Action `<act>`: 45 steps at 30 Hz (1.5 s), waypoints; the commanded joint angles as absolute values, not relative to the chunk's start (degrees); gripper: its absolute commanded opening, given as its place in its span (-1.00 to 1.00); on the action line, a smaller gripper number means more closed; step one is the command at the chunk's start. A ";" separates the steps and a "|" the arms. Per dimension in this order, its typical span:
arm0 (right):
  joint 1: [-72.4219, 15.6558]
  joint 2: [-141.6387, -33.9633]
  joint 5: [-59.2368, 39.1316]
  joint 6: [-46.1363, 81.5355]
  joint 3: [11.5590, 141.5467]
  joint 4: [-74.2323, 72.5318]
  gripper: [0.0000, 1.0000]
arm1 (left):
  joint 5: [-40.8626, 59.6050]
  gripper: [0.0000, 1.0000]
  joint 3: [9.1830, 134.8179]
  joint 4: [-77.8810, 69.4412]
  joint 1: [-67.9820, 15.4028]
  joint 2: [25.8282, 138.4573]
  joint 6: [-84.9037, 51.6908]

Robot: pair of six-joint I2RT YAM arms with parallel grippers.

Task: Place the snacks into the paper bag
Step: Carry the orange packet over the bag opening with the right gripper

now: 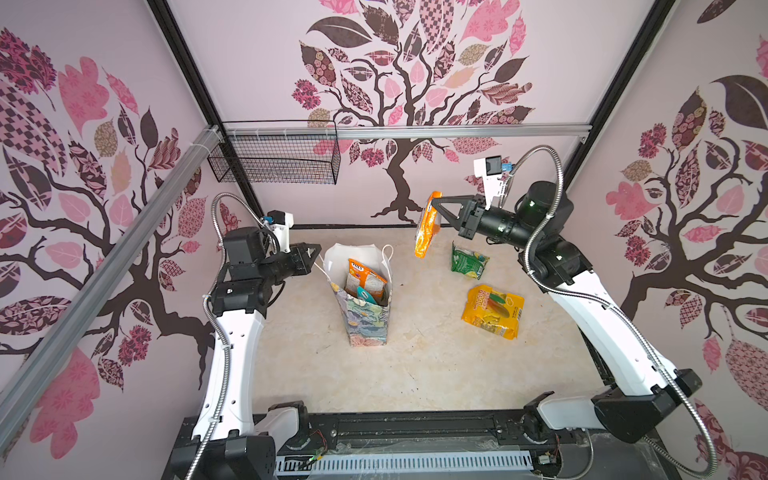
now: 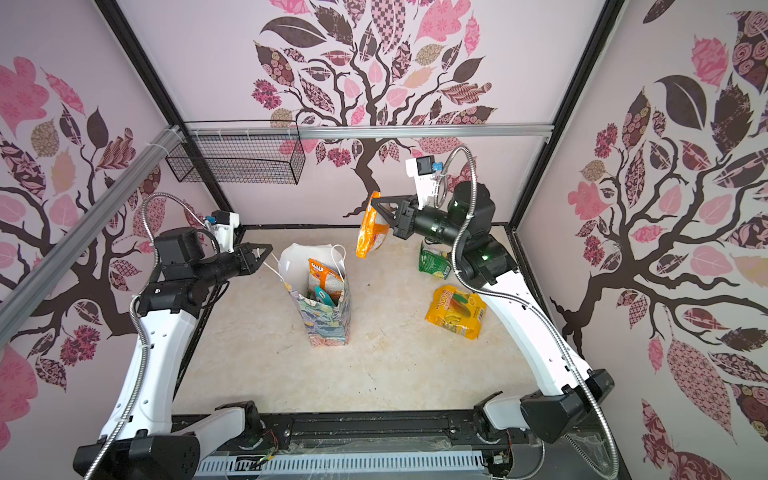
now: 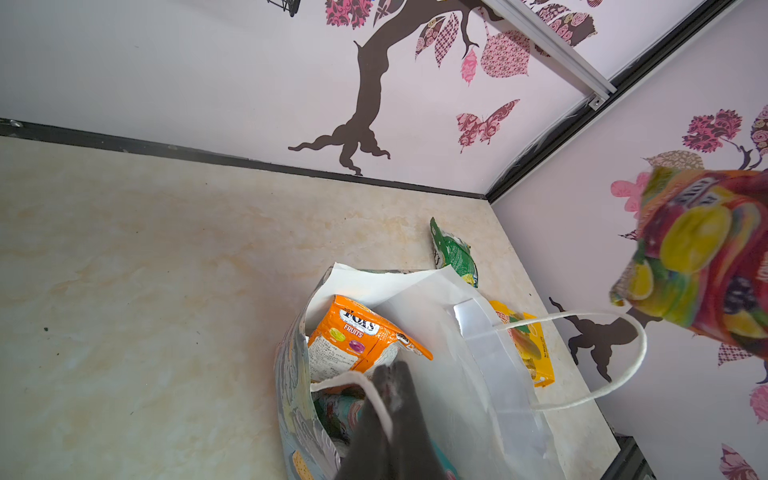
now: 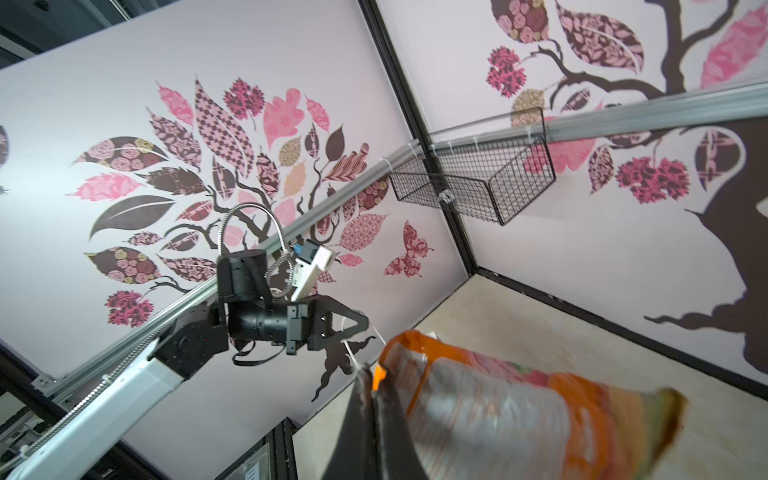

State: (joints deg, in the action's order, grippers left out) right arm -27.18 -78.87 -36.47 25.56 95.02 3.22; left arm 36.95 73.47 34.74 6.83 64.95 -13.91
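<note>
The paper bag [image 1: 365, 311] [image 2: 328, 320] stands upright mid-table with its mouth open. An orange snack [image 1: 365, 274] [image 3: 361, 336] and a teal one [image 1: 368, 294] poke out of it. My left gripper [image 1: 318, 248] [image 3: 390, 374] is shut on the bag's white cord handle [image 3: 370, 384] at the bag's left. My right gripper [image 1: 434, 202] [image 4: 372, 374] is shut on an orange snack packet [image 1: 428, 226] [image 4: 498, 415], which hangs in the air right of the bag. A green snack [image 1: 468, 259] [image 3: 455, 253] and a yellow snack [image 1: 492, 311] [image 2: 457, 311] lie on the table at the right.
A black wire basket [image 1: 276, 160] [image 4: 473, 183] hangs from the aluminium rail [image 1: 415, 132] at the back left. Patterned walls close in the table [image 1: 415, 374] on three sides. A black rail [image 1: 415, 428] runs along the front edge between the arm bases.
</note>
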 commanded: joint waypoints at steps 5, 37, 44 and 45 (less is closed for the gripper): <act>-32.09 -83.65 -37.34 25.26 105.43 4.03 -1.00 | 38.32 -1.00 72.53 30.76 7.21 63.54 -14.37; -47.15 -96.06 -30.67 20.87 116.32 16.27 -1.00 | 38.26 -1.00 72.52 30.89 7.20 63.59 -14.24; -47.20 -98.03 -27.47 19.15 116.72 22.22 -1.00 | 38.18 -1.00 72.26 30.54 7.20 63.37 -14.15; -47.25 -98.32 -27.25 18.92 116.99 23.42 -1.00 | 38.31 -1.00 72.34 30.68 7.19 63.38 -14.07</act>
State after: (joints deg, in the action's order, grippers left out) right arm -47.13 -96.57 -29.36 20.95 115.00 21.41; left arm 37.63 73.06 33.98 6.83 64.73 -14.81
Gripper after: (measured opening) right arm 0.039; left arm 0.050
